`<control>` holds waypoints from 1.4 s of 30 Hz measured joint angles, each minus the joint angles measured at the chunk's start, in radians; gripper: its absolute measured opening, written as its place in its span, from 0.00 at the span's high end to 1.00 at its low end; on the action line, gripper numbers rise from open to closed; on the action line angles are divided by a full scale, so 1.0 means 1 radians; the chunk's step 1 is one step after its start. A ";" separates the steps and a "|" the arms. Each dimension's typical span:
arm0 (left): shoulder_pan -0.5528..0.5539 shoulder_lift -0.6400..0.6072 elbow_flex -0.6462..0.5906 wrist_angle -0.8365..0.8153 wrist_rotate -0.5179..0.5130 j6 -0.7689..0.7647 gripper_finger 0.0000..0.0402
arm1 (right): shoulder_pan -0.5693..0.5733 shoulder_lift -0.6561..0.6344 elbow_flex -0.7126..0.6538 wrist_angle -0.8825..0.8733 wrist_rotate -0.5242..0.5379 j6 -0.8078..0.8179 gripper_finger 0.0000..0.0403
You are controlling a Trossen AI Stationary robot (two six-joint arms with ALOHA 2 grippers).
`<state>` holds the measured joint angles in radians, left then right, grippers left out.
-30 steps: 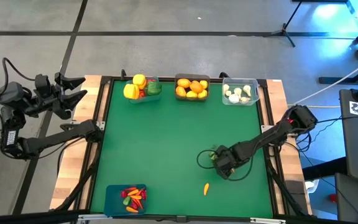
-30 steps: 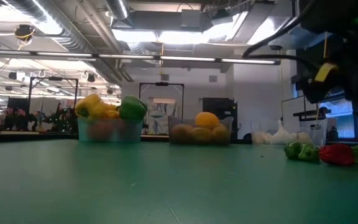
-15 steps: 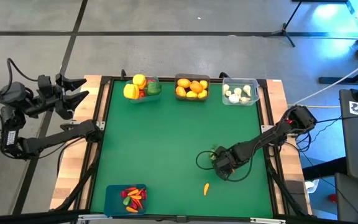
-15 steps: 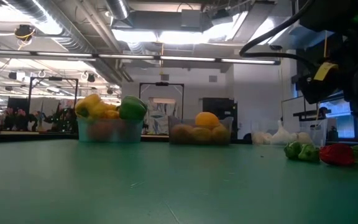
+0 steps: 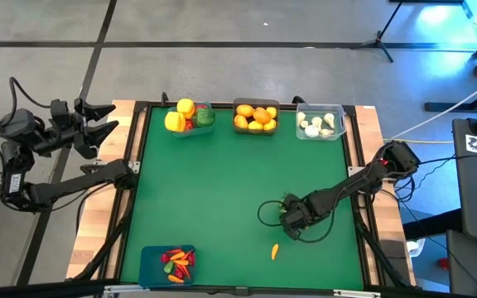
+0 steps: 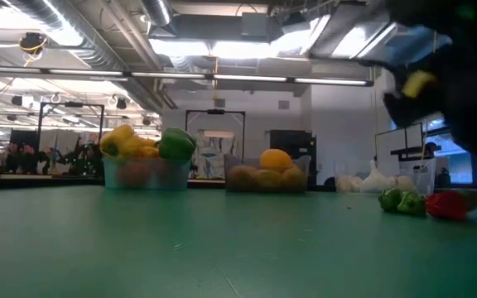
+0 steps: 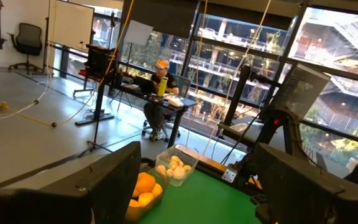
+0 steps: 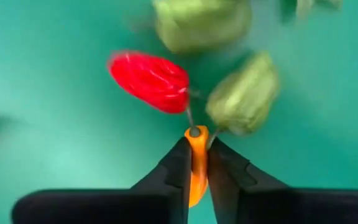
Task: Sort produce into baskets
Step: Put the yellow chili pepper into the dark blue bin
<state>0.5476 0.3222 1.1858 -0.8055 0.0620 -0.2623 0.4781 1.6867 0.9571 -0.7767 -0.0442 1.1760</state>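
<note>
Since the earlier frame the right gripper [image 5: 285,217] has shifted slightly leftward over the mat, and its fingers have drawn together. They now close on a small orange pepper [image 8: 196,163] between their tips, low over the green mat [image 5: 222,182] at its right side. Just beyond the tips lie one red pepper [image 8: 149,81] and two green peppers [image 8: 243,94], close together and not held.

Step in hand, as judged: the pick of the orange pepper is being completed. The next move calls for a clean lift clear of the neighbouring peppers, then a carry to the blue bin [image 5: 167,264] at the near left edge, which already holds red and orange pieces.

The left gripper [image 5: 98,128] waits off the table's far left corner, jaws standing apart and holding nothing.

Count:
- bins, four: teal bin [image 5: 190,118] with yellow, green and red peppers; dark bin [image 5: 256,116] with oranges and lemons; clear bin [image 5: 320,122] with white garlic bulbs; the blue bin.
- loose on the mat: one red and three green peppers, the gripped orange pepper, and one further orange piece [image 5: 274,251] nearer the front edge.

Contents within each bin cannot be counted exactly.
</note>
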 joint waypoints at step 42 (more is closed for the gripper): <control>0.000 0.000 0.000 0.001 0.000 -0.023 0.23 | -0.112 0.713 1.276 0.552 0.125 -0.785 0.95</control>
<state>0.5476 0.3222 1.1858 -0.8047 0.0624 -0.2852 0.3660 2.3997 2.2330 -0.2244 0.0813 0.3911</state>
